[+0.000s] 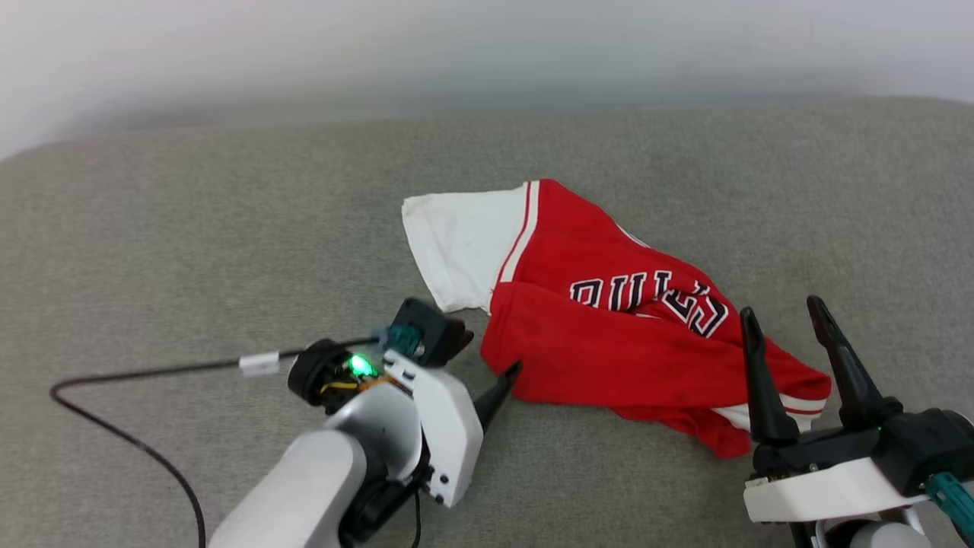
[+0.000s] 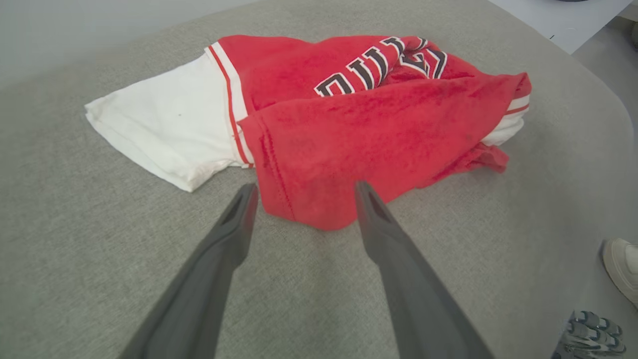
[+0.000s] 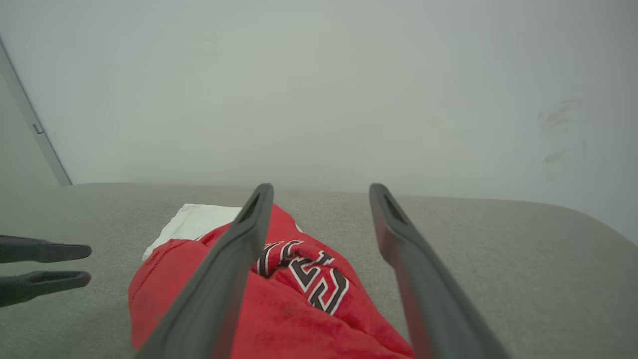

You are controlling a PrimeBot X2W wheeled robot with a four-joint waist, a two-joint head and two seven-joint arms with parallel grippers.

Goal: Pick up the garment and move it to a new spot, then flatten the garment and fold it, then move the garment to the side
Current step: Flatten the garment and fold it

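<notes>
Head view: a crumpled red jersey shirt with white sleeves lies near the middle of a grey woven, softly padded surface. It is folded over itself in thick rolls. Its cloth looks nubby, like towelling, in the left wrist view. One flat white sleeve juts out at the garment's ten o'clock, edged by red-and-white striped trim. The black, white-outlined lettering is creased by the folds and cannot be read whole.

The left gripper has its two long, dark, tapering fingers spread apart and holds nothing. Its tips are at the red hem at the garment's seven o'clock, with a corner of hem between them. Whether they touch the cloth cannot be told. In the head view both fingertips show past its pale wrist housing.

The right gripper stands at the garment's four o'clock, fingers wide and empty, above the striped cuff end.

A thin black cable loops away at nine o'clock. A pale shoe is cut off at the left wrist view's edge.
</notes>
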